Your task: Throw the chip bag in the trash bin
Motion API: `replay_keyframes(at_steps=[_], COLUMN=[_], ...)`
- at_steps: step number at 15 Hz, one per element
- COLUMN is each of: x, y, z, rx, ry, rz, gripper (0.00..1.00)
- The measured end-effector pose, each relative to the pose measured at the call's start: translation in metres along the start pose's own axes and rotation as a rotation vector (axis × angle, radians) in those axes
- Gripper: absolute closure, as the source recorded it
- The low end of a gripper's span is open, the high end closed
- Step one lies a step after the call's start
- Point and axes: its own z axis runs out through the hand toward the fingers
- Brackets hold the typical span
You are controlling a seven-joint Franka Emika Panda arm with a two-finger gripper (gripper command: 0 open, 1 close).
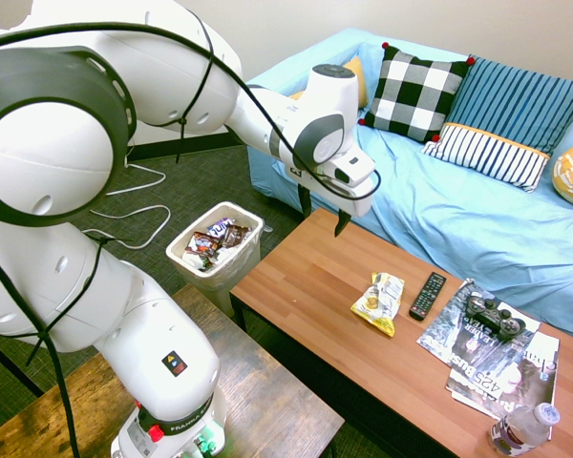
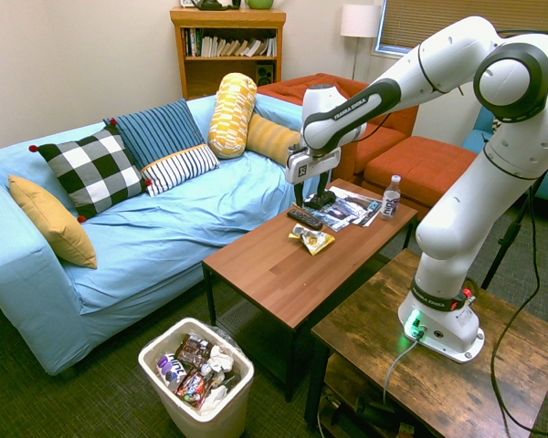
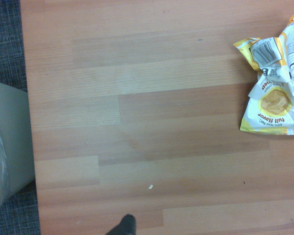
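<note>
The yellow crinkled chip bag (image 1: 380,301) lies on the wooden coffee table (image 1: 306,286), beside the black remote (image 1: 427,295). My gripper (image 1: 323,215) hangs open and empty above the table, between the bag and the table's end by the bin. From the other side, the gripper (image 2: 312,195) sits over the near part of the table, on the bin side of the chip bag (image 2: 312,239). The white trash bin (image 1: 231,275) stands on the floor off the table's end, with wrappers inside. The wrist view shows the chip bag (image 3: 273,93) at one edge and the trash bin (image 3: 12,137) at the opposite one.
Magazines (image 1: 482,358) with a game controller (image 1: 494,315) on top and a water bottle (image 1: 523,427) occupy the table past the remote. A blue sofa (image 1: 477,219) with pillows runs along the table's far side. Bare wood lies between bag and bin.
</note>
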Motion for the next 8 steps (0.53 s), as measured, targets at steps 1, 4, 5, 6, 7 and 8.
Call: replay_keyframes(at_steps=[1, 4, 5, 6, 7, 8], x=[0.001, 0.007, 0.017, 0.029, 0.044, 0.058], y=[-0.001, -0.002, 0.002, 0.008, 0.015, 0.021], z=[0.0, 0.007, 0.011, 0.017, 0.024, 0.033], rx=[0.005, 0.008, 0.005, 0.002, 0.0, -0.003], ry=[-0.001, 0.006, 0.019, 0.031, 0.049, 0.067], rz=[0.003, 0.01, 0.018, 0.03, 0.042, 0.052], gripper=[0.0, 0.0, 0.0, 0.0, 0.0, 0.0])
